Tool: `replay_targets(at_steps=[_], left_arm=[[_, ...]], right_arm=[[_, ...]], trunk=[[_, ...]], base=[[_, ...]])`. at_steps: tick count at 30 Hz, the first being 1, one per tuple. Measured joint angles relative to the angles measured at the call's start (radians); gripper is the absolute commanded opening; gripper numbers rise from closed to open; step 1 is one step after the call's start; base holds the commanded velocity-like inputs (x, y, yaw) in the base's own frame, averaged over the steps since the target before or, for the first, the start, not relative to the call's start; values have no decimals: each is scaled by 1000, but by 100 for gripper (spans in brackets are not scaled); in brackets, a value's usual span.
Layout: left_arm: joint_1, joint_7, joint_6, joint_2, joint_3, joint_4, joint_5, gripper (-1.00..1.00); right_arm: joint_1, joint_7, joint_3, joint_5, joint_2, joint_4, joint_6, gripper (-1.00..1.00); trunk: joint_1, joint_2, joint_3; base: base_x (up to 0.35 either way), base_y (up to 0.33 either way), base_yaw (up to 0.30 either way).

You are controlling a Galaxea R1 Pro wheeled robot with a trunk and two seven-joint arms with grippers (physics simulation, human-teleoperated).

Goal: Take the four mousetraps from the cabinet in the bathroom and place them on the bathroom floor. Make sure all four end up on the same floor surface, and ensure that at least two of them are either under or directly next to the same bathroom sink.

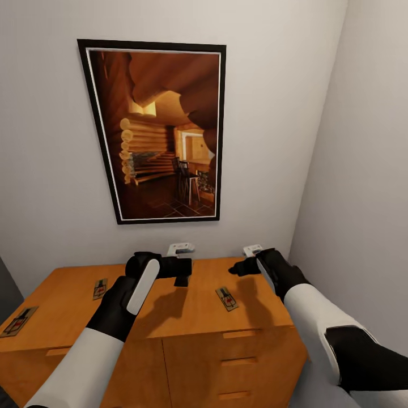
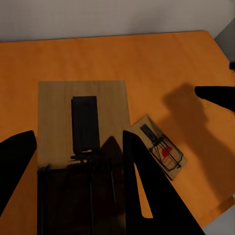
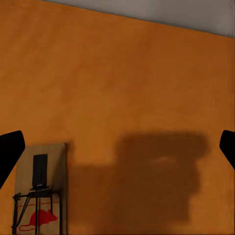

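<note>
The orange-brown cabinet (image 1: pixel 187 317) stands against the wall below me. A mousetrap (image 2: pixel 83 112) hangs above its top, gripped across its width by my left gripper (image 2: pixel 78 139), which is also in the head view (image 1: pixel 182 276). Another mousetrap (image 1: pixel 226 298) lies flat on the top to the right, also seen from the wrists (image 2: pixel 159 147) (image 3: pixel 39 200). Two more mousetraps lie at the left (image 1: pixel 100 289) and near the far-left edge (image 1: pixel 18 321). My right gripper (image 1: pixel 241 266) (image 3: pixel 122 139) hovers open over bare wood beside the right trap.
A framed picture (image 1: pixel 158 130) of a log interior hangs on the wall behind the cabinet. Two small white fittings (image 1: pixel 181 247) (image 1: pixel 253 249) sit on my grippers. A side wall (image 1: pixel 362 198) closes in on the right. Drawer fronts (image 1: pixel 235 362) face me.
</note>
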Motion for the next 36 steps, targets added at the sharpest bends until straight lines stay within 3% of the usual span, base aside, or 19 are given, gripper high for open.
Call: replay_targets(at_steps=[4,13,19,23,36], left_arm=[[0,0,0,0,-1,0,0,-100],[0,0,0,0,0,0,0,-100],[0,0,0,1,0,1,-1,-100],[0,0,0,0,0,1,-1,-100],[0,0,0,0,0,1,-2,-100]], right_arm=[[-32,-3,1,4,7,52,-1,100],[-41,31,13,2,10,68,3,100],[-41,69,156,-3,10,69,25,100],[-40,72,190,-5,10,69,77,100],[-41,73,202,-6,16,68,157,100]], trunk=[[0,0,0],[0,0,0],[0,0,0],[0,0,0],[0,0,0]], base=[[0,0,0],[0,0,0],[0,0,0],[0,0,0],[0,0,0]])
